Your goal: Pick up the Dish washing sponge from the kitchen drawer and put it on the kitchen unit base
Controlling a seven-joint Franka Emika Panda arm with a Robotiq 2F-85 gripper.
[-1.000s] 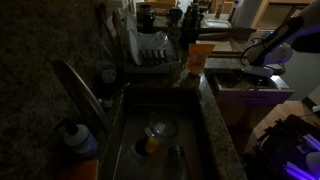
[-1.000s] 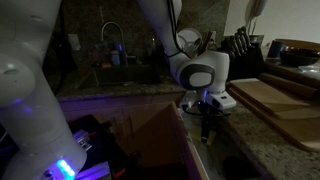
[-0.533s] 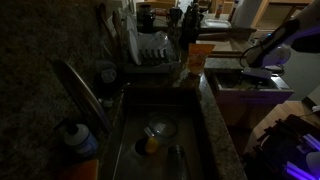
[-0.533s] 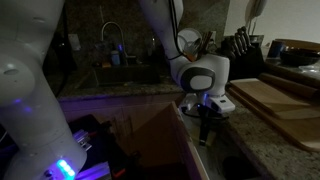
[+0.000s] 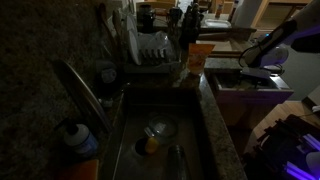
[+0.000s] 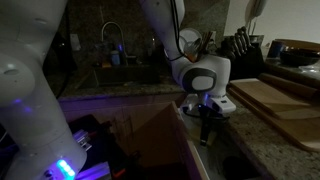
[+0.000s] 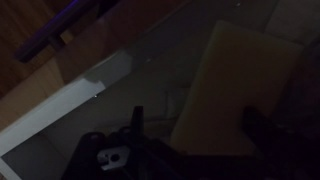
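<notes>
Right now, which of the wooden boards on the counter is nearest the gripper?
The lower board: its left corner ends just beside the gripper; the upper board lies farther right.

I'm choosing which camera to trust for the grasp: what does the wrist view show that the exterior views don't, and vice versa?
Clearer in the wrist view: a pale yellow rectangular pad below the open tool, beside a white edge. Only exterior views: the sink, faucet and wooden boards. Both: the tool and the pad, in dim light.
</notes>
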